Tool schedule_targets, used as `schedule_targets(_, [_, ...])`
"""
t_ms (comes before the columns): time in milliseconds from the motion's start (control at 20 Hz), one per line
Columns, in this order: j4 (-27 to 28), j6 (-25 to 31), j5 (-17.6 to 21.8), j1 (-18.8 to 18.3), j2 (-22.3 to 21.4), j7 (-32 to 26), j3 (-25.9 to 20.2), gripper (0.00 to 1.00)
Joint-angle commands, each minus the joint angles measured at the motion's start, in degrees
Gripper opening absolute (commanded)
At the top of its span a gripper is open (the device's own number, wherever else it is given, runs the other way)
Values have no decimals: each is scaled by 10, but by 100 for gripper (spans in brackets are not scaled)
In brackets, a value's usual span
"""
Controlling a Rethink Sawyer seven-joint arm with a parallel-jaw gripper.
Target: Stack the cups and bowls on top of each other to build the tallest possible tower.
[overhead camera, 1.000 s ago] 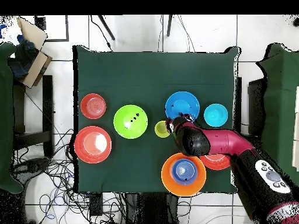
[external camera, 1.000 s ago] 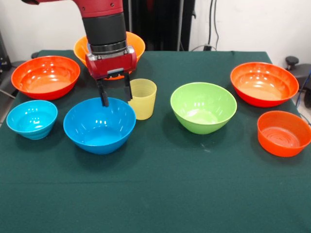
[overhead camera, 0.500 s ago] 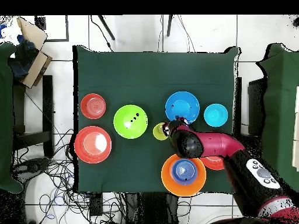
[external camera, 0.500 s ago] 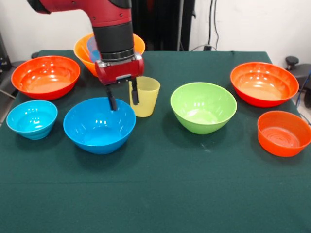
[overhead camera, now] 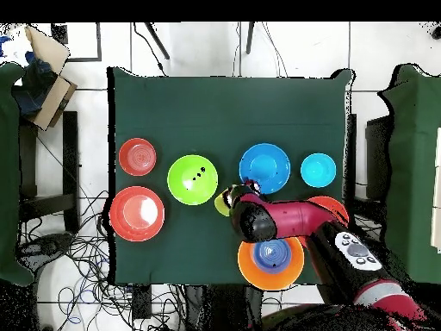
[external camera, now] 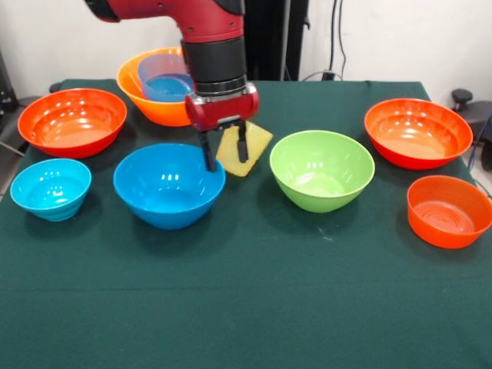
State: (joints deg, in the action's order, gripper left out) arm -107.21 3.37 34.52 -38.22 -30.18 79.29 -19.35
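The pale-yellow cup (external camera: 250, 146) is tipped over sideways between the big blue bowl (external camera: 169, 184) and the lime green bowl (external camera: 321, 169). My gripper (external camera: 225, 163) hangs open right at it. One finger crosses in front of the cup and the other stands at the blue bowl's far right rim. At the back, the tower is a large light-orange bowl (external camera: 142, 96) with a blue bowl (external camera: 165, 77) nested in it. In the overhead view the cup (overhead camera: 221, 204) peeks out beside my arm, near the tower (overhead camera: 254, 274).
A small cyan bowl (external camera: 50, 188) and a red-orange bowl (external camera: 73, 121) sit at the left. Another red-orange bowl (external camera: 417, 131) and a small orange bowl (external camera: 448, 209) sit at the right. The table's front edge lies below the bowls.
My gripper has swept to the right in the front view. The cup has gone from upright to tipped over, and the big blue bowl has shifted a little to the right.
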Motion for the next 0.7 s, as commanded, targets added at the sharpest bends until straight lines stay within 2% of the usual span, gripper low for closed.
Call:
schedule_targets(50, [-38, -31, 18, 17, 9, 90, 30, 100])
schedule_targets(100, [-38, -29, 16, 15, 9, 88, 29, 0])
schedule_targets(250, [-37, -9, 9, 15, 8, 87, 31, 0])
schedule_targets(400, [-38, -25, 12, 8, 2, 88, 23, 0])
schedule_targets(700, [-41, -19, 5, 11, -6, 91, 23, 0])
